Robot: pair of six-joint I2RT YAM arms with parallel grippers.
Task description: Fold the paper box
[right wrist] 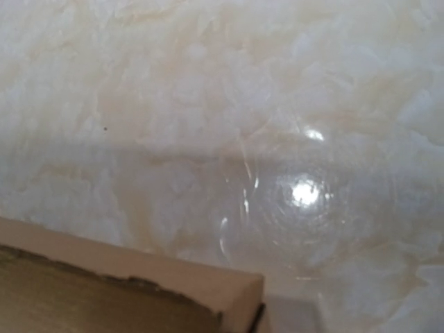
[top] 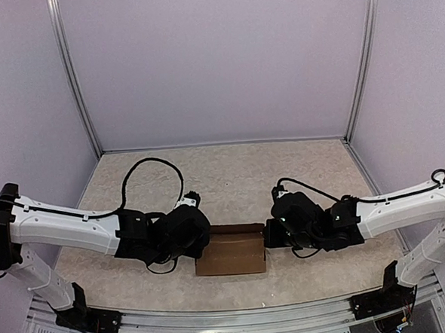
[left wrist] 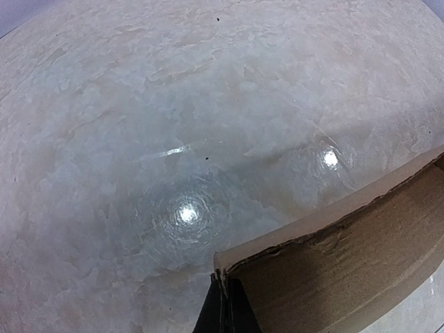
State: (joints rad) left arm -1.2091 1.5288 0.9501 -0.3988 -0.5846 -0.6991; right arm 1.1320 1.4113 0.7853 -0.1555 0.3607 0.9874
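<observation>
**Both hands at the ends of the part-formed box**

On the left, the left hand [top: 195,233] sits against the left end of the paper box [top: 229,255]. From above, its wrist housing hides the fingers. In the left wrist view a dark fingertip [left wrist: 208,320] shows right at a raw cardboard corner, with a thin edge of board running up beside it. It may be pinching that wall, but though the hand is shut I cannot tell whether it truly grips.

The box lies in the middle of the worktop [top: 230,173], close to the near edge, between the two arms. It reads as a low brown oblong with a darker band along its far side.

On the right, the right hand [top: 270,235] meets the box's right end. Its wrist view shows only a cardboard corner low in the frame; the hand is shut, but its hold cannot be told either.

This looks like a mid-fold step, with the end walls being raised or tucked. The next move probably calls for steadying one end while the other presses its flap inward, gently enough not to slide the box.
</observation>
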